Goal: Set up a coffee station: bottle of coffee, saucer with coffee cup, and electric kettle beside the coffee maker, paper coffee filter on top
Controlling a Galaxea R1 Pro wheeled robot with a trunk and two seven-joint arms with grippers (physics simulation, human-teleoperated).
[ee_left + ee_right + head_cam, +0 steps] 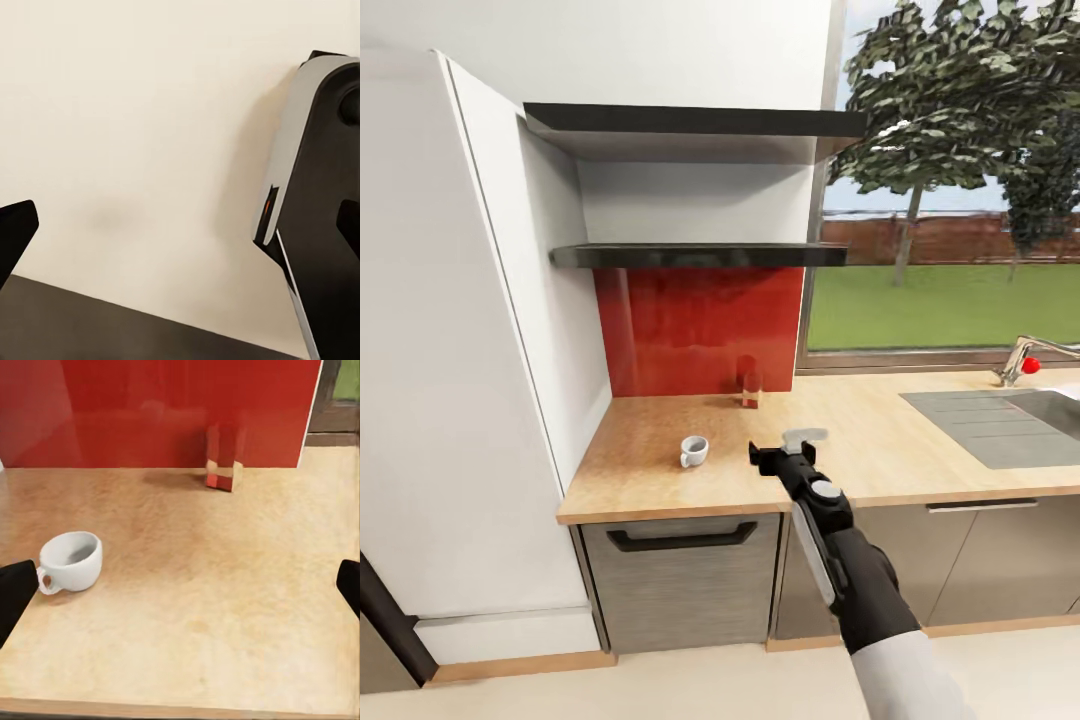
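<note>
I see the countertop (920,440) running from the white cabinet to the sink (1010,425). My right gripper (785,455) hovers over the countertop's front edge, fingers spread wide apart, holding nothing. My left gripper (180,232) also has its fingers apart, with pale floor beyond. The bottle (749,384) stands at the countertop's back, against the red backsplash (700,330). The cup (693,451) sits toward the countertop's front, left of my right gripper.

The right arm (865,590) runs from a pale grey sleeve-like upper section into a bulky black forearm with a white strip along its side. A round grey cap sits on the black wrist, ahead of it a black pincer (780,455) with a light grey piece. The left wrist view shows black fingertips (15,232) and a grey-and-black body shell (315,187) with a small orange mark.
</note>
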